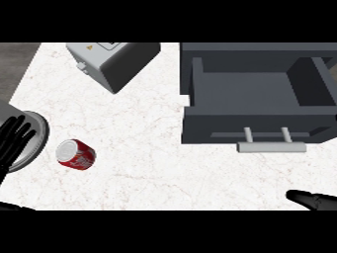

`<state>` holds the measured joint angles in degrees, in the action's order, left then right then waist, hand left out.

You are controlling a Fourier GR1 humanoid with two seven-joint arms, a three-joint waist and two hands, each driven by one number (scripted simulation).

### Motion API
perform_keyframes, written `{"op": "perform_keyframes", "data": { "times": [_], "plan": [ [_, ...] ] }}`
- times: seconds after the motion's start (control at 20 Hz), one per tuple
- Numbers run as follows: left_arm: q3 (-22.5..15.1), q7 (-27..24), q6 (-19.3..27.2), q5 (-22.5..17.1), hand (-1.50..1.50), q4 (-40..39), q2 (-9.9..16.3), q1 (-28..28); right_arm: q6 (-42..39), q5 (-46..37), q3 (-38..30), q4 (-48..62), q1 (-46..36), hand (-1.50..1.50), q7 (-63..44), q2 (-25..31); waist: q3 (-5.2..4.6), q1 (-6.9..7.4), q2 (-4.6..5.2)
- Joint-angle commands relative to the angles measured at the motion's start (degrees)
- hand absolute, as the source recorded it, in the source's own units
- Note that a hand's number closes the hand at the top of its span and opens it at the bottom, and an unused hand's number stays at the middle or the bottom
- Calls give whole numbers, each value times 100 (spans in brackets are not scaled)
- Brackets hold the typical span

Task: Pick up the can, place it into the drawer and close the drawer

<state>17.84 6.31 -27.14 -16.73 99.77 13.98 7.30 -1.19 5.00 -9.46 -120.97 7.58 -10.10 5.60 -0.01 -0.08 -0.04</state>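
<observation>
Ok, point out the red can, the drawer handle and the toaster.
red can [76, 154], head view, on its side wall.
drawer handle [271, 146], head view, middle of the bar.
toaster [112, 62], head view, on its top face.

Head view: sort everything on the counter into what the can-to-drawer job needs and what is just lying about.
Needed:
- red can, lying on its side
- open grey drawer
- left hand, open
- right hand, open

Lying about:
- grey toaster-like appliance
- round metal object by the left hand
</observation>
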Motion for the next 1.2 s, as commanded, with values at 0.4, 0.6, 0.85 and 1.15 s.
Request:
{"op": "perform_keyframes", "data": {
  "times": [0.4,0.6,0.85,1.15],
  "plan": [
    [46,-1820,170,1276,-150,-2191,-180,-453,-180,208,-335,-279,125,-150,-77,13,0,-10,3],
    [-161,-2532,378,1730,-150,-2670,-421,-246,-232,329,-477,-412,117,-150,-283,68,0,-5,3],
    [107,-3016,413,1798,-150,-4249,-24,-1190,-261,334,-391,-1128,545,-150,-539,-53,-4,-60,5],
    [20,-3828,396,2052,-150,-5431,173,-1494,-562,248,-477,-517,570,-150,118,-151,-1,-36,7]
  ]
}}
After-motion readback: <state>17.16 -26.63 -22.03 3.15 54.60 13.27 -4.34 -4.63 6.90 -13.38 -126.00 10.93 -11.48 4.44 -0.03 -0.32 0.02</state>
